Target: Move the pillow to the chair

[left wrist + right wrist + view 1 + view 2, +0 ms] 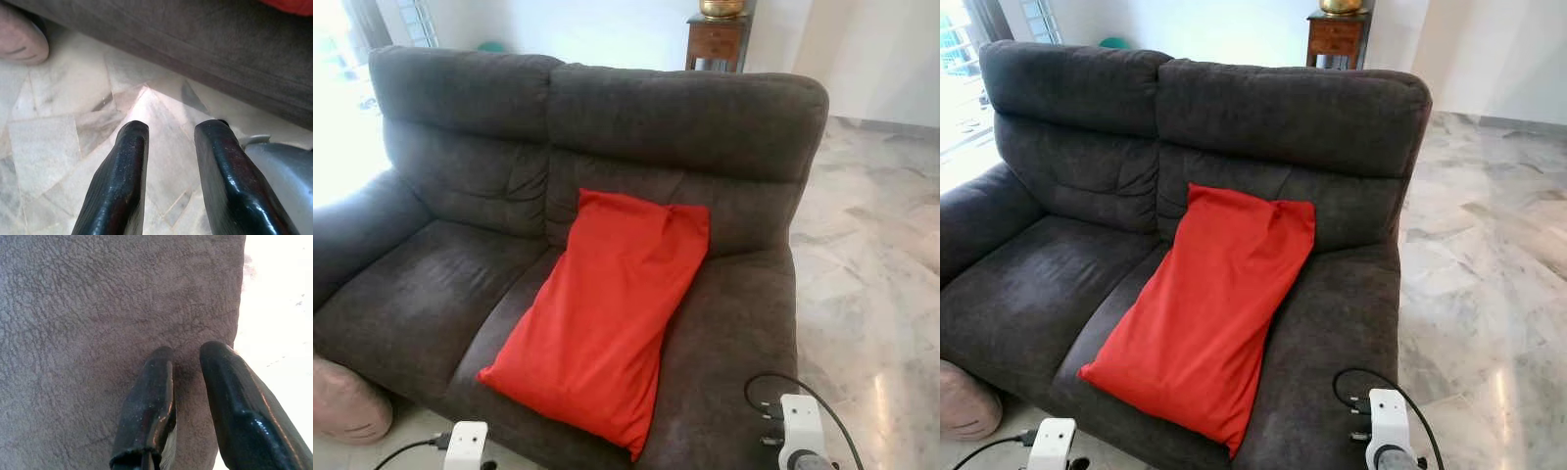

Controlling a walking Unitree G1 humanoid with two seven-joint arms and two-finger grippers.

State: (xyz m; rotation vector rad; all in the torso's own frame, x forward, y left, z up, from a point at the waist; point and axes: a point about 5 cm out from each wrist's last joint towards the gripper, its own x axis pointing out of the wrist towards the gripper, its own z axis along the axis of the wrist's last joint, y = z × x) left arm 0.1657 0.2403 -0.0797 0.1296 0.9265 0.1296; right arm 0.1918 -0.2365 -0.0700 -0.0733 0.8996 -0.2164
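Note:
A red pillow (607,313) lies slanted on the right seat of a dark grey two-seat sofa (431,294), its top corner leaning on the backrest. Both arms hang low in front of the sofa, with only their white wrist ends at the picture's bottom edge. In the left wrist view my left gripper (171,129) is open over the marble floor beside the sofa's base, holding nothing. In the right wrist view my right gripper (188,352) is open a little, close against the sofa's grey fabric (98,308), with nothing between its fingers.
A pinkish round cushion (347,403) sits on the floor at the sofa's left front corner. Marble floor (871,274) stretches to the right of the sofa. A small wooden side table (715,39) stands behind the sofa against the white wall.

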